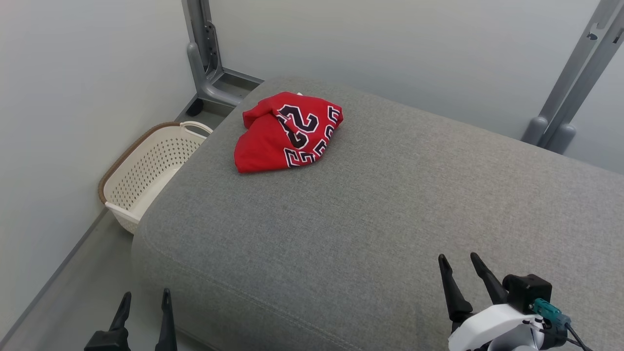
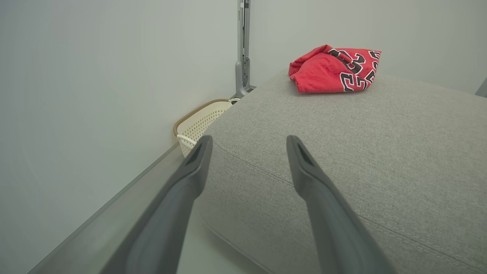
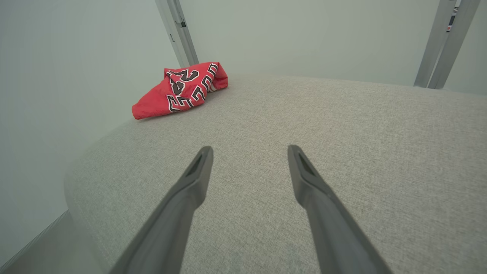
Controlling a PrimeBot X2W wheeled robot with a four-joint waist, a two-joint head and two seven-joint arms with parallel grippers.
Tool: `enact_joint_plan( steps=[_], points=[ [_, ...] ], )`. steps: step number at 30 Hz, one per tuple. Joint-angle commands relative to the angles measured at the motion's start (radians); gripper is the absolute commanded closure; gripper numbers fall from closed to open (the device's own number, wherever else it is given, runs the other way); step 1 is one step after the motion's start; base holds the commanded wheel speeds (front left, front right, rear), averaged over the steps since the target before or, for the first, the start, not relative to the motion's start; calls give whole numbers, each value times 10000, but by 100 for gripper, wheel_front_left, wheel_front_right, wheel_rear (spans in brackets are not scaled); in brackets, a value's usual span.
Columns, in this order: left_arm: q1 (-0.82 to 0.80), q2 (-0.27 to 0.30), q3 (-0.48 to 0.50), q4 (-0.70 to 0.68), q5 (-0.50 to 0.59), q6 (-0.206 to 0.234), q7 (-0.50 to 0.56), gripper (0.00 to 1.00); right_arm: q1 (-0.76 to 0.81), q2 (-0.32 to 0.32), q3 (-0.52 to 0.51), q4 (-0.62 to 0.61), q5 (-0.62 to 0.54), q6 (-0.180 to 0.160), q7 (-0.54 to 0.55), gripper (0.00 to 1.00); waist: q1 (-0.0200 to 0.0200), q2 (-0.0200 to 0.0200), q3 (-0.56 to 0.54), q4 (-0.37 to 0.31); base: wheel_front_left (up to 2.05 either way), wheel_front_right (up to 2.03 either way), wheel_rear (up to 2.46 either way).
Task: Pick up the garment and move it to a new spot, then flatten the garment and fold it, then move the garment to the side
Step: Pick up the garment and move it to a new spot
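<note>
A red garment (image 1: pixel 285 132) with black-and-white numbers lies crumpled in a heap at the far left of the grey cushion (image 1: pixel 370 214). It also shows in the left wrist view (image 2: pixel 335 69) and the right wrist view (image 3: pixel 180 90). My left gripper (image 1: pixel 146 296) is open at the cushion's near left corner, far from the garment, with nothing between its fingers (image 2: pixel 198 160). My right gripper (image 1: pixel 458 261) is open above the near right of the cushion, also empty, its fingers (image 3: pixel 199 167) spread apart.
A cream perforated laundry basket (image 1: pixel 146 170) with a brown rim stands on the floor between the cushion's left side and the wall. Grey metal frame posts (image 1: pixel 207 53) rise behind the cushion at left and right (image 1: pixel 570 83). Pale walls close in at left and back.
</note>
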Motion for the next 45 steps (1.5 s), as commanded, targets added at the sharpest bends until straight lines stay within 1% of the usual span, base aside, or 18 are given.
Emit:
enact_joint_plan(
  steps=[1, 6, 10, 14, 18, 22, 25, 29, 34, 40, 45],
  points=[
    [140, 1, -25, -35, 64, 49, -4, 0, -80, -44, -17, 28, -61, -8, -34, 0, 0, -1, 12, 9, 0, 0, 0],
    [-49, -22, -65, 72, 19, 14, -4, 0, -74, -42, -21, 12, -92, -8, -34, 0, 0, -1, 42, 27, 0, 0, 0],
    [-394, -62, -196, 471, -187, -123, 112, 0, 54, -42, -24, -54, -153, -8, -34, 0, 0, -1, 77, 30, 0, 0, 0],
    [-1142, -54, -477, 1003, -240, -219, 778, 0, 26, -42, -91, -182, -351, -8, -34, 0, 0, -1, 358, -55, 0, 0, 0],
    [-2514, 154, -725, 1681, -360, -394, 1725, 0, -310, -45, -80, -399, -846, -8, 74, 0, 0, -1, 990, -420, 0, 0, 0],
    [-4174, 332, -1112, 2528, -419, -547, 2744, 0, -526, -44, -140, -918, -1469, -8, 425, 0, 0, -1, 1771, -825, 0, 0, 0],
    [-5356, 496, -1270, 3131, -540, -622, 3129, 0, -695, -44, -57, -1456, -1876, -8, 761, 0, 0, -1, 2341, -1187, 0, 0, 0],
    [-6885, 605, -1449, 3818, -821, -676, 3453, 0, -856, -76, 129, -2242, -2216, -8, 1171, 0, 0, -1, 3076, -1603, 0, 0, 0],
    [-8382, 837, -1741, 4610, -1195, -698, 3734, 0, -1054, -234, 567, -3115, -2384, -8, 1578, 0, 0, -1, 3912, -2041, 0, 0, 0],
    [-9696, 1188, -2645, 5459, -1912, -697, 4332, 0, -1128, -409, 651, -3947, -2438, -8, 1929, 0, 0, -1, 4700, -2486, 0, 0, 0],
    [-10287, 1362, -2969, 6001, -2250, -699, 4620, 0, -1002, -490, 519, -4336, -2512, -8, 2072, 0, 0, -1, 5073, -2713, 0, 0, 0]
  ],
)
